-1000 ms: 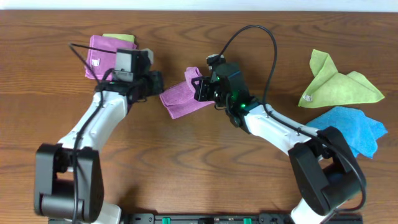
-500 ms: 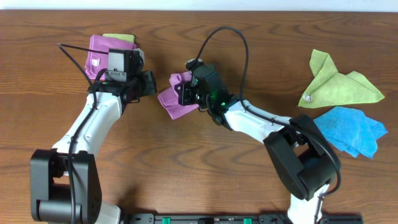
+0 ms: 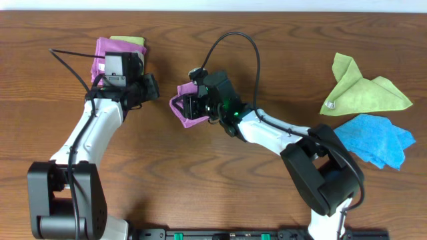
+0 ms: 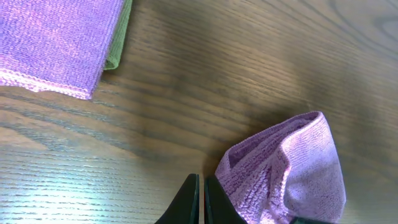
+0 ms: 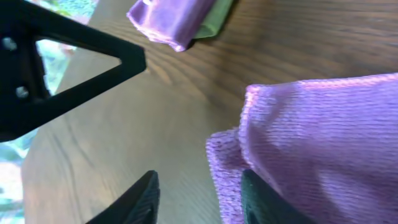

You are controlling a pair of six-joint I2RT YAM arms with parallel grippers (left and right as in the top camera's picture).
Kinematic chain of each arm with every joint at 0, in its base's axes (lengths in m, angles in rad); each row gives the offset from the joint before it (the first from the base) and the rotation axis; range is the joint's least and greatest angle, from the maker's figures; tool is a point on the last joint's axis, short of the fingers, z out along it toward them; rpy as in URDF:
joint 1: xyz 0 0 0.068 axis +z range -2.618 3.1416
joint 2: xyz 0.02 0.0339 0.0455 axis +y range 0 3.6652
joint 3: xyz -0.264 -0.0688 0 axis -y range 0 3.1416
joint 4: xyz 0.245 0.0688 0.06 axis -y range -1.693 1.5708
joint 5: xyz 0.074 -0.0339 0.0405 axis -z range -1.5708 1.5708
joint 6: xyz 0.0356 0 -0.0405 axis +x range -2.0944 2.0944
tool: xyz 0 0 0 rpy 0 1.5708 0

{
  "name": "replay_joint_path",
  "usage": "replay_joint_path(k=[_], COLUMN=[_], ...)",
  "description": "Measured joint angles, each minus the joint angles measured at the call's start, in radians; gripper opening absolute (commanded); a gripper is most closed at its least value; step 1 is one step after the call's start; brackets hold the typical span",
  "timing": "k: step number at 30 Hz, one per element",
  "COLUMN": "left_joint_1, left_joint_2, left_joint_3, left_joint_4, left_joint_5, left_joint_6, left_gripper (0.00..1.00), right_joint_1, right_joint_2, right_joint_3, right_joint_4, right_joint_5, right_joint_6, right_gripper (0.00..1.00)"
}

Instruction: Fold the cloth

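Observation:
A small purple cloth [image 3: 187,109] lies bunched on the wooden table, folded over on itself. My right gripper [image 3: 191,105] is over it with its jaws partly open. In the right wrist view the right finger [image 5: 267,202] is in front of the cloth, while the left finger [image 5: 134,199] is over bare wood. My left gripper [image 3: 151,87] is shut and empty, a little to the left of the cloth. In the left wrist view its tips [image 4: 200,199] are pressed together just left of the cloth [image 4: 286,174].
A folded purple cloth [image 3: 110,52] on a folded green one [image 3: 130,41] sits at the back left, close behind the left gripper. A crumpled green cloth [image 3: 363,90] and a blue cloth [image 3: 373,140] lie at the right. The left arm shows in the right wrist view [image 5: 74,62].
My right gripper has moved left with the purple cloth, which is now more bunched. My left gripper has drawn back to the left, toward the folded stack.

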Motion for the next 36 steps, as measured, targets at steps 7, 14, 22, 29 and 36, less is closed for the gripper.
replay_joint_path(k=[7,14,22,29,36], left_joint_1=[0.002,0.002,0.002,0.002,0.002], left_joint_2=[-0.004,-0.011,-0.011,-0.011,-0.011], left_joint_3=[0.0,0.0,0.0,0.0,0.0], left_joint_4=[0.0,0.0,0.0,0.0,0.0], left_joint_5=[0.0,-0.001,-0.003,-0.003,-0.003], left_joint_6=[0.0,0.0,0.0,0.0,0.0], left_gripper=[0.06,0.06,0.06,0.06,0.06], right_joint_1=[-0.005,-0.064,-0.084,-0.077,-0.001], right_joint_2=[0.0,0.0,0.0,0.051,0.086], right_joint_3=[0.0,0.008,0.015,0.015,0.015], right_joint_4=[0.028,0.045,-0.064,-0.071,-0.056], right_joint_5=[-0.027,-0.015,0.072,0.082,0.077], right_joint_6=[0.0,0.003,0.0,0.0,0.0], right_gripper=[0.48,0.18,0.01,0.02,0.01])
